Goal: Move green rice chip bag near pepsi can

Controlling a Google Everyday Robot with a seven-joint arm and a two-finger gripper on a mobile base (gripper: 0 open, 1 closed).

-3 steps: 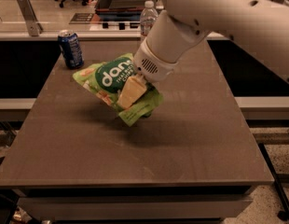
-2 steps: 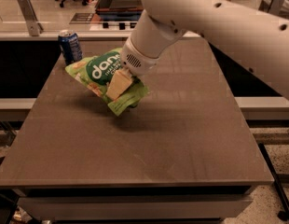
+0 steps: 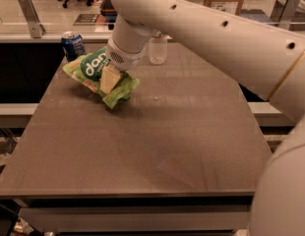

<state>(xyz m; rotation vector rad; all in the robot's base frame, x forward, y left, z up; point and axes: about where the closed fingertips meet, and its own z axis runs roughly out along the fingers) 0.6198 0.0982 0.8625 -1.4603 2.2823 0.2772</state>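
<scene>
The green rice chip bag [image 3: 96, 73] is a crinkly light-green pouch with a dark green oval and white "dang" lettering, at the table's far left. My gripper [image 3: 109, 78] is shut on the bag, one pale finger [image 3: 108, 79] lying across its front. The bag hangs tilted, its lower corner close to the tabletop. The pepsi can [image 3: 73, 45] is a small dark blue can with a silver top, standing upright at the far left corner, just left of and behind the bag.
A clear plastic water bottle [image 3: 158, 49] stands behind my arm near the table's far edge. My large white arm [image 3: 216, 38] crosses the right side of the view. The dark table [image 3: 152, 146] has a counter and rail behind it.
My gripper has carried the bag left and toward the far side, closer to the pepsi can. The can has not moved.
</scene>
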